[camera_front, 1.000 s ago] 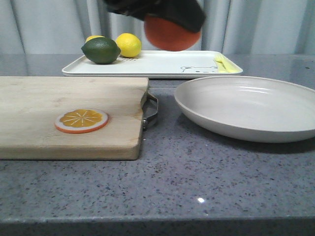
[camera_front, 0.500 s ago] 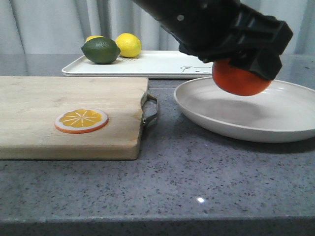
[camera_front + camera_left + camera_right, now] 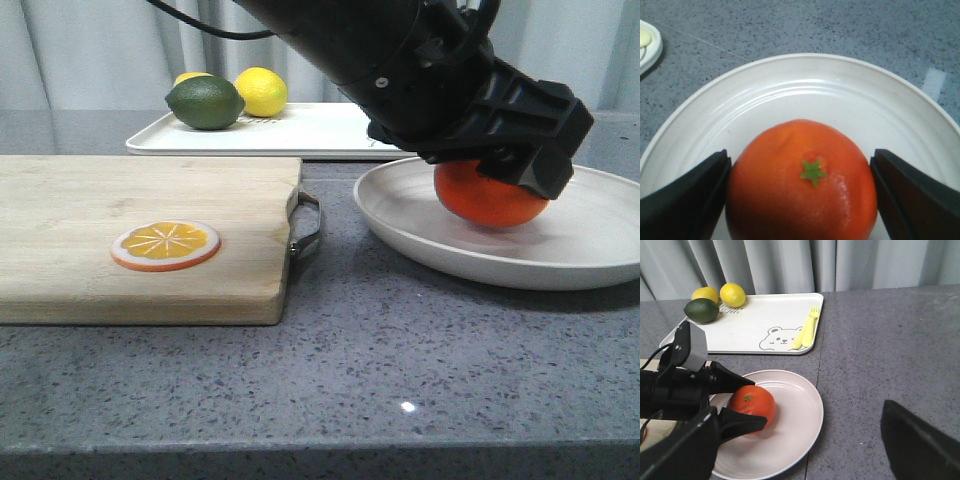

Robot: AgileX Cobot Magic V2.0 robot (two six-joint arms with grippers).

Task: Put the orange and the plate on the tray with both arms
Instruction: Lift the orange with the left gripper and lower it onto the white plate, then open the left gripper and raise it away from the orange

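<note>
The orange (image 3: 490, 200) rests in the off-white plate (image 3: 600, 250) at the right of the table. My left gripper (image 3: 490, 178) reaches in from the upper left, its jaws opening at the orange's two sides. The left wrist view shows the orange (image 3: 800, 190) with its green stem mark between both black fingers, over the plate (image 3: 805, 85). The white bear tray (image 3: 320, 130) lies behind the plate. My right gripper (image 3: 800, 412) is wide open and empty, hovering beside the plate (image 3: 795, 425); it is outside the front view.
A green lime (image 3: 205, 102) and two lemons (image 3: 260, 90) sit on the tray's far left end. Yellow cutlery (image 3: 807, 330) lies by the bear drawing. A wooden cutting board (image 3: 140, 200) with an orange slice (image 3: 165, 245) fills the left; its metal handle points at the plate.
My left arm carried the orange from above the tray to the right and down. The orange now sits in the plate. Nothing else moved.
</note>
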